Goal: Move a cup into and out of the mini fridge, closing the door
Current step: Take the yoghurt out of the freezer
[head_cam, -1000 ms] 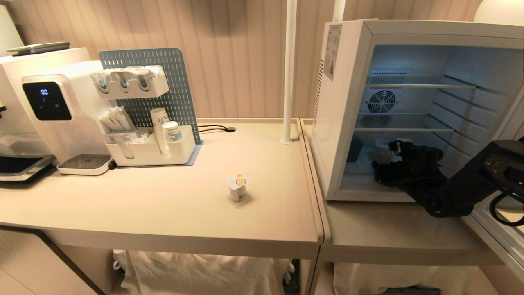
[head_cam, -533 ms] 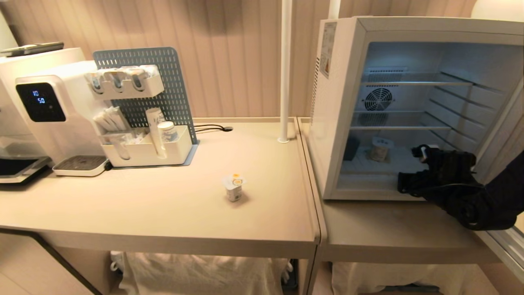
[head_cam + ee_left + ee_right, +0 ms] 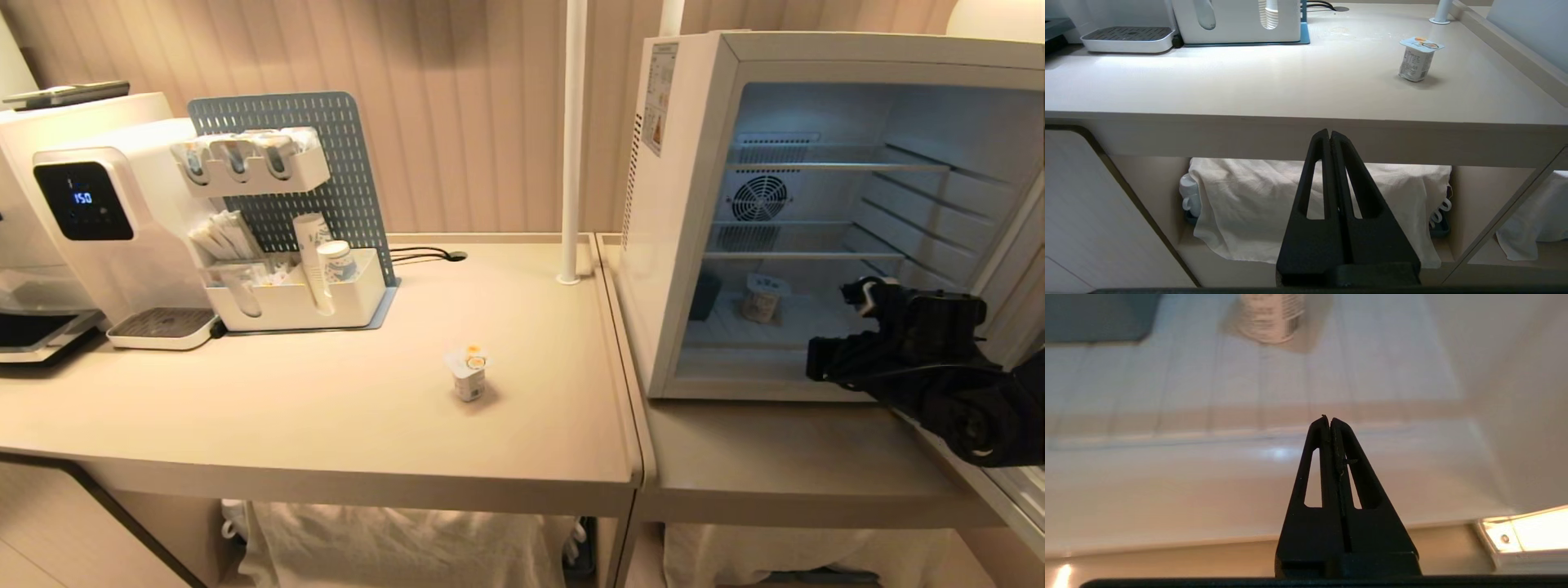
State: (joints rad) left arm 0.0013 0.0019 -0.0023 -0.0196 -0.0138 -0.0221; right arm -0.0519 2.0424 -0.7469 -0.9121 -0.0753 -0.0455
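Observation:
The white mini fridge [image 3: 682, 204] stands open on the right-hand table. A small foil-lidded cup [image 3: 763, 298] sits on its floor, also seen in the right wrist view as cup [image 3: 1271, 318]. My right gripper [image 3: 816, 361] hovers just outside the fridge's front sill, to the right of that cup; in its wrist view the right gripper [image 3: 1329, 418] is shut and empty. A second cup [image 3: 469, 374] stands on the left table. The door [image 3: 1020, 488] is swung open at the far right. My left gripper [image 3: 1329, 132] is parked shut below the table's front edge.
A white dispenser [image 3: 106, 220] and a grey pegboard organiser [image 3: 294, 245] with paper cups fill the back left. A white pole [image 3: 571, 139] rises between the tables. The left table has a raised rim [image 3: 624, 359]. White cloth [image 3: 1314, 212] hangs under the tables.
My right gripper has drawn back out of the fridge to the right and shut, leaving the cup on the fridge floor. The view has shifted slightly.

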